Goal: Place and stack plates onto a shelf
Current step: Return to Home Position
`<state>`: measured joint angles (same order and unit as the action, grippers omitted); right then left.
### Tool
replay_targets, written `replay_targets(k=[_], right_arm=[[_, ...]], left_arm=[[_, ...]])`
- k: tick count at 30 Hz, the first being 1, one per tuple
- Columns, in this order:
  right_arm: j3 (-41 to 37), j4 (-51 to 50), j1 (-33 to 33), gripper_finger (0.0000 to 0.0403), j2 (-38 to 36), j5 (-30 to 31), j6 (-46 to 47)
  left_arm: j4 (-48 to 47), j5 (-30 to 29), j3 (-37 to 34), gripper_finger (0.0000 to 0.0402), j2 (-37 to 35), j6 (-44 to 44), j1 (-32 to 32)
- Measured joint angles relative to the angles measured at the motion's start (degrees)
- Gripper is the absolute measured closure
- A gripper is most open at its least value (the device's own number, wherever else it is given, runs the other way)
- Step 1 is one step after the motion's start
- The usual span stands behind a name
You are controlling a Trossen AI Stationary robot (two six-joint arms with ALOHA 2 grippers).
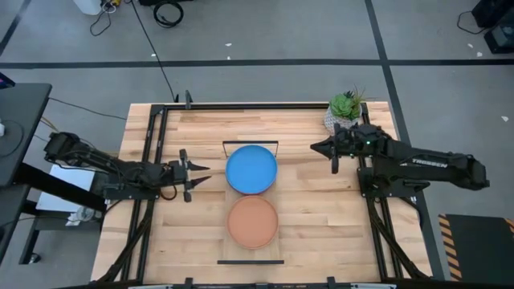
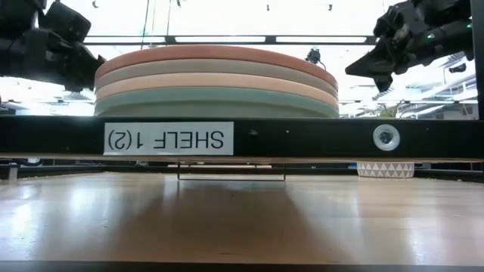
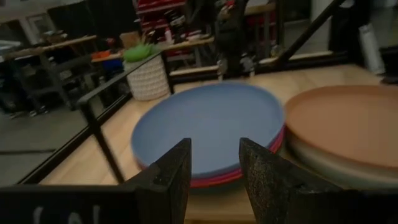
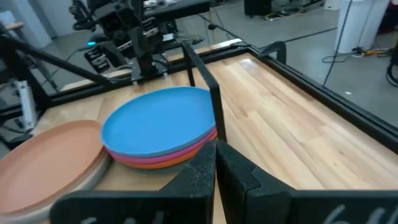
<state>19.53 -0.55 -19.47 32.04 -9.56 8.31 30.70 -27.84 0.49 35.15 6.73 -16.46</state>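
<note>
**High view: both grippers off the plates, two stacks on the shelf**

- Left gripper (image 1: 201, 175): fingers parted by a moderate gap, nothing between them. It sits clear of the plates.
- Straight ahead of its tips is the blue plate (image 1: 251, 169), near but not touching.
- Left wrist view: a magenta rim shows under the blue plate.
- Right gripper (image 1: 317, 147): fingers pressed together and empty, as the right wrist view shows. It points at the same blue plate from the opposite side, with a gap between them.
- The potted plant (image 1: 347, 108) stands just behind it, at the table (image 1: 321, 217) corner.
- Right wrist view: an orange rim shows under the magenta one.
- Shelf (image 1: 251, 254): runs front to back between the two grippers.
- Second stack, topped by an orange-tan plate (image 1: 253, 222), sits just beside the blue stack. It is ahead of both grippers and off to one side.
- Low view: four plates in this stack, light teal at the bottom.
</note>
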Motion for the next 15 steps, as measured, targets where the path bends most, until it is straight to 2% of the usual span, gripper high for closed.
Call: replay_targets(k=[7, 15], right_arm=[[0.0, -8.1, -2.0, 0.0383, -9.0, -0.8, -1.1], [0.0, -10.1, -2.4, 0.0383, -18.3, -1.0, -0.3]], left_arm=[[-0.3, 1.4, 0.0, 0.026, -3.2, 0.0, -2.6], [1.2, 1.8, 0.0, 0.026, -3.9, 2.7, -5.9]])
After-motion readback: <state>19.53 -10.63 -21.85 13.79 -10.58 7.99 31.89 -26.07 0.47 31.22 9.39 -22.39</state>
